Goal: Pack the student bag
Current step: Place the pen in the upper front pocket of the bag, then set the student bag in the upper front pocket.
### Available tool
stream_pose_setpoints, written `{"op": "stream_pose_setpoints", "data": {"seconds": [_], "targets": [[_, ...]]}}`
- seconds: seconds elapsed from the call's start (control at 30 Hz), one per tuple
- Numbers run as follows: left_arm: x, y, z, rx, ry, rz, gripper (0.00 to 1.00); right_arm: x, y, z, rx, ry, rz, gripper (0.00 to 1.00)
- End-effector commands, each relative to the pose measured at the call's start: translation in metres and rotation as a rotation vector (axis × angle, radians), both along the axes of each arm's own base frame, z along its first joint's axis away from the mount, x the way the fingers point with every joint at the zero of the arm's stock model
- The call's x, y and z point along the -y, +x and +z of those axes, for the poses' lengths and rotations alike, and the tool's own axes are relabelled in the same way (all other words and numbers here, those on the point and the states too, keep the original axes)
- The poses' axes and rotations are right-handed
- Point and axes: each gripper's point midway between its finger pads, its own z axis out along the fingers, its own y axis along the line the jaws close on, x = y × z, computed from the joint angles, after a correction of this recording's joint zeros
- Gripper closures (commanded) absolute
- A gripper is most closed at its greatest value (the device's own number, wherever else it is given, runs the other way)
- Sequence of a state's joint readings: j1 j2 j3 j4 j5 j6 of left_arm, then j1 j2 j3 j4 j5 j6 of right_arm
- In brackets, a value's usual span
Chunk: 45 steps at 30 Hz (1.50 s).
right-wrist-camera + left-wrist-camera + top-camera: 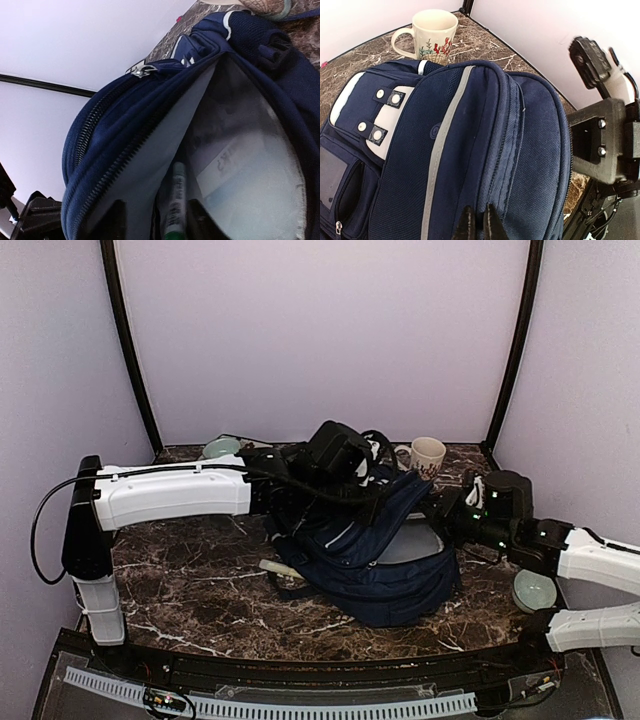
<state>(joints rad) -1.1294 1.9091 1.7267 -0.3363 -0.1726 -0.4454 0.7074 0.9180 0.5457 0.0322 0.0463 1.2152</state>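
The student bag (385,565), navy with a pale stripe, lies in the middle of the table with its main opening facing right. My left gripper (372,488) is shut on a fold of fabric at the bag's top edge (479,226) and holds the flap up. My right gripper (436,506) is at the mouth of the opening. In the right wrist view its fingers (112,220) stand apart inside the grey lining of the bag (125,115). A marker with a green end (175,205) lies between them, close to the right finger. A white paper (240,185) lies inside.
A cream mug with a red flower pattern (427,454) (432,35) stands behind the bag. A teal bowl (221,448) sits at the back left. A round pale-green dish (533,590) sits at the right edge. A cream tube-like end (275,568) pokes out left of the bag.
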Motion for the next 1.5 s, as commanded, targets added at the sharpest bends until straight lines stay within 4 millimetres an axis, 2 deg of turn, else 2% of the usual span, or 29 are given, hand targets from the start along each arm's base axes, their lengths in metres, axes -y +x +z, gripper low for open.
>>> {"op": "stream_pose_setpoints", "data": {"seconds": [0.0,0.1,0.3,0.43,0.5,0.63,0.73,0.8,0.9,0.97,1.13,1.2,1.27,1.37,1.47], "targets": [[-0.005,0.003,0.092,0.112,-0.227,0.016,1.00,-0.032,0.006,0.057,0.153,0.066,0.163,0.36],[-0.007,0.003,0.093,0.116,-0.229,0.018,1.00,-0.031,0.005,0.053,0.136,0.030,0.169,0.28],[-0.007,0.002,0.087,0.114,-0.224,0.008,1.00,-0.010,0.001,0.044,0.100,-0.020,0.100,0.28],[-0.007,-0.001,0.069,0.093,-0.178,-0.011,1.00,0.018,-0.004,0.035,0.055,-0.067,-0.005,0.29],[-0.007,-0.003,0.057,0.073,-0.156,-0.014,1.00,0.039,-0.009,0.036,0.049,-0.072,-0.083,0.29],[-0.002,-0.010,0.039,0.022,-0.186,-0.040,1.00,0.087,-0.025,0.014,-0.022,-0.077,-0.276,0.29],[0.003,-0.014,0.025,-0.007,-0.169,-0.067,1.00,0.106,-0.035,0.017,0.022,-0.048,-0.331,0.31],[0.003,-0.015,0.017,-0.008,-0.141,-0.082,0.92,0.113,-0.039,0.021,0.043,-0.059,-0.339,0.31],[0.000,-0.016,0.004,-0.005,-0.081,-0.097,0.68,0.118,-0.045,0.022,0.045,-0.130,-0.321,0.31],[-0.004,-0.016,0.002,0.014,-0.025,-0.113,0.62,0.120,-0.048,0.020,0.035,-0.182,-0.300,0.31],[-0.031,-0.023,0.003,0.095,0.141,-0.182,0.58,0.121,-0.050,0.028,0.061,-0.275,-0.255,0.31],[-0.047,-0.029,0.002,0.124,0.222,-0.230,0.53,0.121,-0.049,0.030,0.072,-0.307,-0.242,0.30],[-0.068,-0.035,-0.004,0.138,0.309,-0.265,0.49,0.120,-0.049,0.031,0.079,-0.336,-0.227,0.29],[-0.112,-0.043,-0.025,0.092,0.468,-0.294,0.45,0.118,-0.047,0.031,0.083,-0.368,-0.212,0.29],[-0.155,-0.046,-0.041,0.006,0.520,-0.301,0.41,0.116,-0.045,0.031,0.089,-0.385,-0.201,0.28]]}}
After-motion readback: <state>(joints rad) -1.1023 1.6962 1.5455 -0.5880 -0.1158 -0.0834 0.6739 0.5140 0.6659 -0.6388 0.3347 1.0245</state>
